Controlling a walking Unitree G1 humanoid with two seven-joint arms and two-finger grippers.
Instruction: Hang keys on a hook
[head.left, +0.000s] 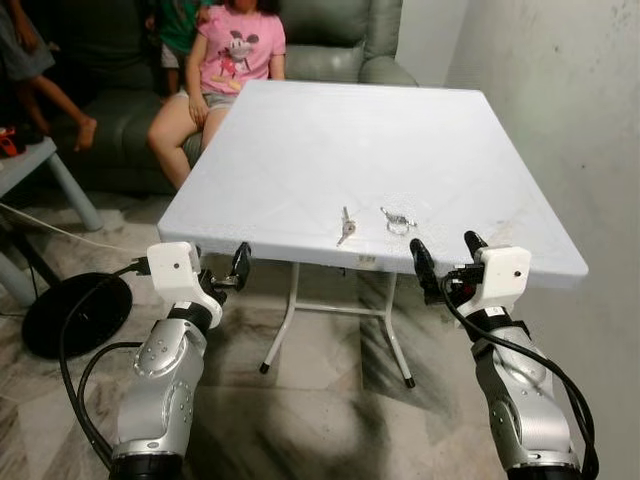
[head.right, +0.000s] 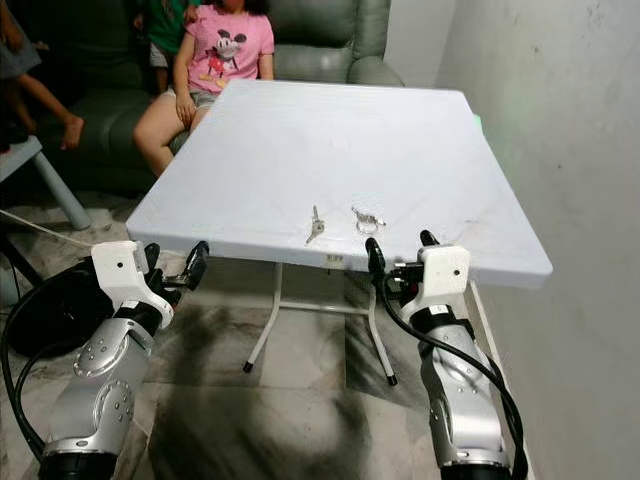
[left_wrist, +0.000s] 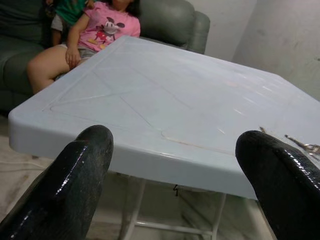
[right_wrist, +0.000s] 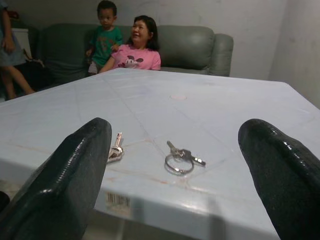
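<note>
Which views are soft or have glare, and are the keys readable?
Right wrist view: keys on the ring and the single key sharp, close end effector fingers blurred. Left wrist view: fingers soft, sheen on the white table. Eye views: even light, keys small, sofa corner dark.

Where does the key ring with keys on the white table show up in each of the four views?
Left eye view: key ring with keys near the table's near edge, right of the single key.
Right eye view: same spot.
Left wrist view: at the right border.
Right wrist view: centre, between the right gripper's fingers.
Shared landmark: the white table.
</note>
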